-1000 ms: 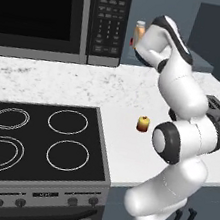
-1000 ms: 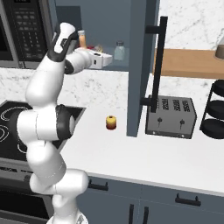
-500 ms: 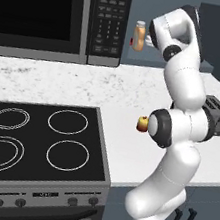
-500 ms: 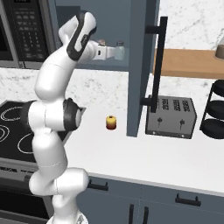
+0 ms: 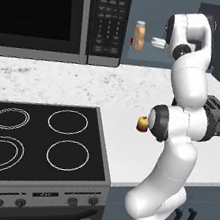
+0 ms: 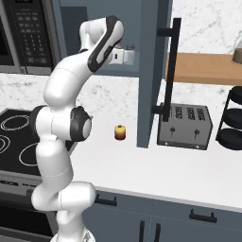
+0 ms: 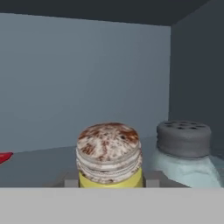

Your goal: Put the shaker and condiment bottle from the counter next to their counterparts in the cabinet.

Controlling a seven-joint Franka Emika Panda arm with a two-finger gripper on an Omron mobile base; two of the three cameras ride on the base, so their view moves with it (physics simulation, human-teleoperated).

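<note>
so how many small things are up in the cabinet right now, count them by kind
shakers: 2 (yellow-green shaker, grey-capped shaker)
orange bottle: 1
small red item: 1
total: 4

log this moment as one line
gripper: shut on shaker | place: cabinet, beside grey-capped shaker | bottle: on shelf

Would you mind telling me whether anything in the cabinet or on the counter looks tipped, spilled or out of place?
Nothing stands out. The shaker stands upright between the jaws, beside the grey-capped shaker in the cabinet. The condiment bottle also stands upright there. A small red-yellow item sits alone on the counter, with no spill.
</note>
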